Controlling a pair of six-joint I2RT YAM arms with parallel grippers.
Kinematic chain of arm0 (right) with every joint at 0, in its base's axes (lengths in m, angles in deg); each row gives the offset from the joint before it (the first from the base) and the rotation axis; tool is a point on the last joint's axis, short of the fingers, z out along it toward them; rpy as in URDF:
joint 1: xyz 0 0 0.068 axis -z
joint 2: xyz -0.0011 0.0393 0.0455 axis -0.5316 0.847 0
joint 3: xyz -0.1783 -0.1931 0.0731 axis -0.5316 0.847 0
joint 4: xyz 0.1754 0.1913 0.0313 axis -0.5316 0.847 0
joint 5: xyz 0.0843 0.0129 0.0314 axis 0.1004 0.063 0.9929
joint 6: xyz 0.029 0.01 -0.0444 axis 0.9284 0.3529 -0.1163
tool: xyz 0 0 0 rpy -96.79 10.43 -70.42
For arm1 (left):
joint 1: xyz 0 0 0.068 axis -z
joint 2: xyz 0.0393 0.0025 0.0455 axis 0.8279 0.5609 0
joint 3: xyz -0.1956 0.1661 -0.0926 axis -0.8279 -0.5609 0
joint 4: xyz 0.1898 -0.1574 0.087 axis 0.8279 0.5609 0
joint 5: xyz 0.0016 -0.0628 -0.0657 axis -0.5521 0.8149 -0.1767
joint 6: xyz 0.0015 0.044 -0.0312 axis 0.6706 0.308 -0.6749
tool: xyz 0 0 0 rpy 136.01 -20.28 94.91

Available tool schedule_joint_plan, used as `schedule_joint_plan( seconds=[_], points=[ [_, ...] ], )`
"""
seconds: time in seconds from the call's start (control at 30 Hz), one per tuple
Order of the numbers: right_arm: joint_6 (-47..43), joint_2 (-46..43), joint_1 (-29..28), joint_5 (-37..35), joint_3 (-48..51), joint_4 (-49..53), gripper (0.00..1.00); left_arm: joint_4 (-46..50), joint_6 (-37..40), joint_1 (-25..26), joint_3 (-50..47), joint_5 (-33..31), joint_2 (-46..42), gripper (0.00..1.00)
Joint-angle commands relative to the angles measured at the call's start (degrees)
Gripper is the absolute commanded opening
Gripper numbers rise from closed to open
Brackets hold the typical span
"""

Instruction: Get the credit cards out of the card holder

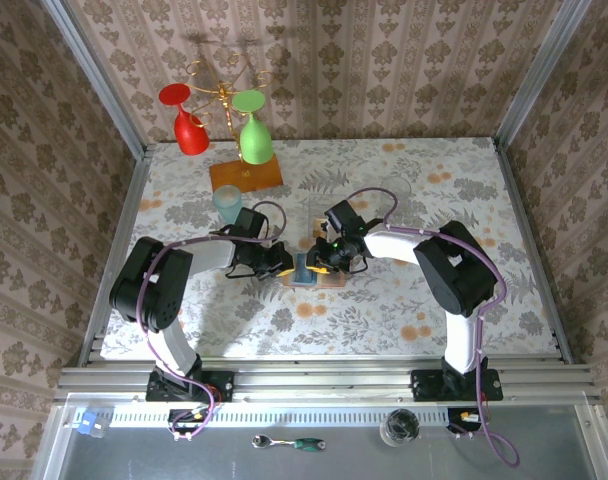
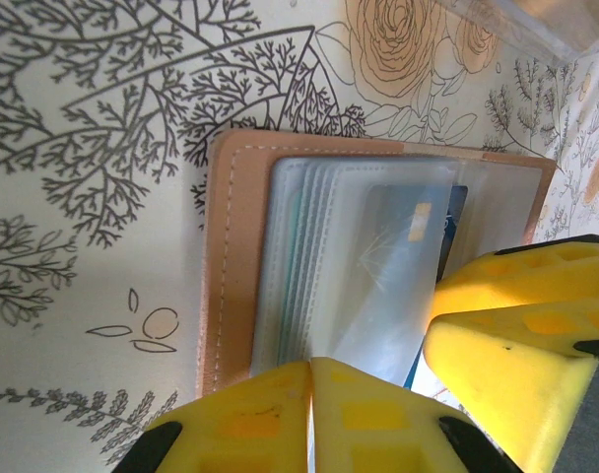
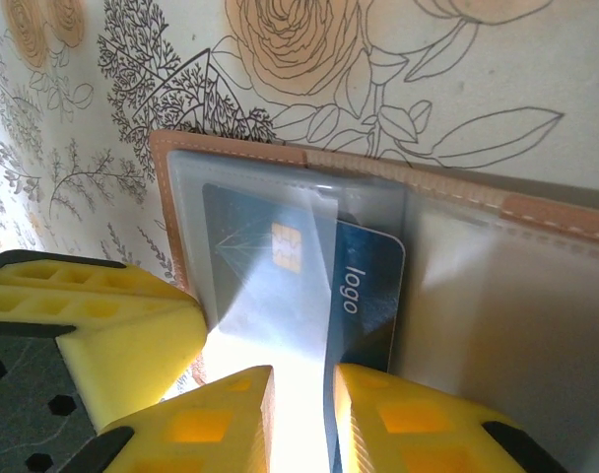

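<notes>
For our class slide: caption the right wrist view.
Right gripper partly open at a clear sleeve over a blue card in the open card holder.
</notes>
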Motion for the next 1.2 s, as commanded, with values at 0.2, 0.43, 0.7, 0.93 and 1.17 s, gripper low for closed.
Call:
schedule_joint_plan(
  seconds=[0.2, 0.43, 0.7, 0.93, 1.17],
  points=[
    [-2.39, -2.28, -0.12, -3.14, -0.87, 4.34, 0.24, 1.96, 0.92, -0.29, -0.29, -0.58, 0.41, 0.1],
    [-2.56, -3.07, 0.05, -2.62, -0.36, 3.27, 0.24, 2.04, 1.04, -0.35, 0.79, -0.12, -1.23, 0.1],
    [-1.81, -6.12, 1.05, -2.13, 1.57, 1.69, 0.24, 3.82, 1.93, 0.14, 3.19, -0.05, -3.2, 0.09],
    [-1.53, -7.73, 2.29, -2.79, 3.54, 2.06, 0.24, 4.66, 2.22, 2.3, 6.19, 0.03, -0.89, 0.04],
    [-1.1, -6.53, 2.56, -1.27, 4.14, 1.15, 0.26, 5.66, 3.24, 3.06, 6.6, -1.31, 2.16, 0.0]
  ],
)
